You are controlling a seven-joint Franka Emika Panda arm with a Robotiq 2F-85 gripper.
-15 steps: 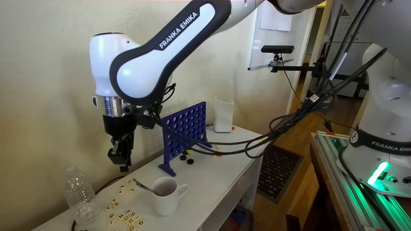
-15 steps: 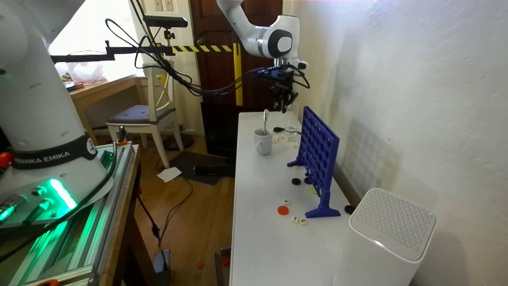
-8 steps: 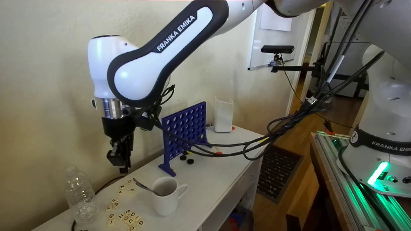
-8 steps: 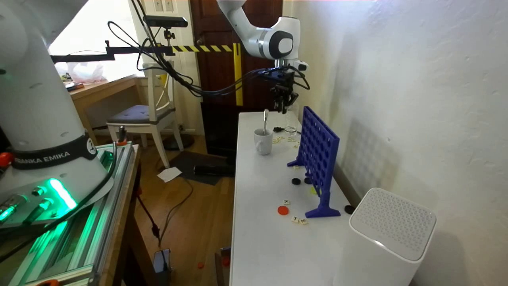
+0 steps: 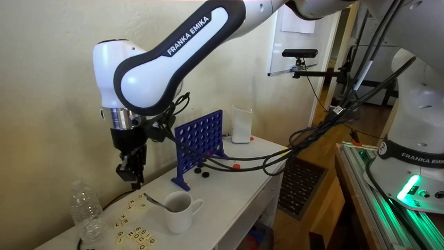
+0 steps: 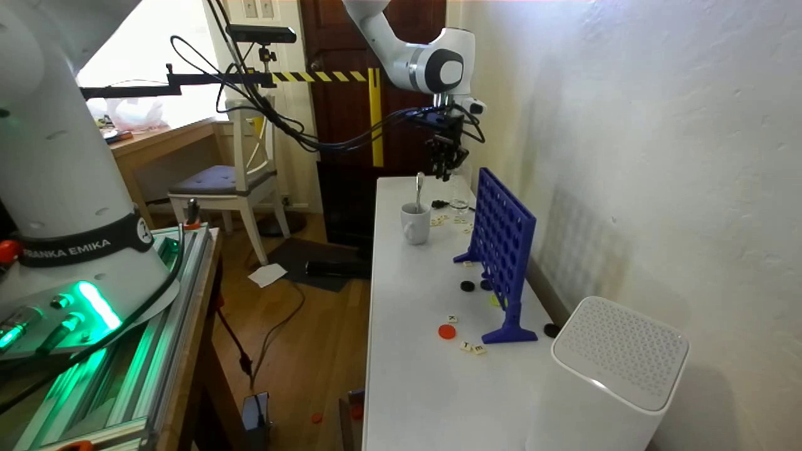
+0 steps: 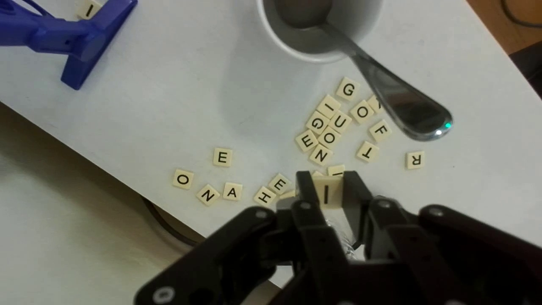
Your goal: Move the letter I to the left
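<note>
My gripper (image 7: 327,181) is shut on a cream letter I tile (image 7: 329,195), held between the two black fingertips in the wrist view. In both exterior views the gripper (image 5: 136,184) (image 6: 443,173) hangs above the white table, near the mug and letter tiles; the held tile is too small to make out there. Other I tiles lie on the table: one in the letter cluster (image 7: 328,106), one partly hidden just beyond the fingertips (image 7: 336,170), and one beside the blue rack's foot (image 7: 89,9).
A white mug (image 5: 178,218) with a spoon (image 7: 398,95) leaning out stands close to the tiles. A clear bottle (image 5: 86,211) stands by the wall. A blue upright game rack (image 5: 199,139) stands farther along the white table (image 6: 413,376). Several loose letter tiles (image 7: 222,157) lie below.
My gripper has moved slightly down, and the arm's wrist has shifted a little to the left in an exterior view. The fingers tilt slightly. The mug, tiles and rack have not moved.
</note>
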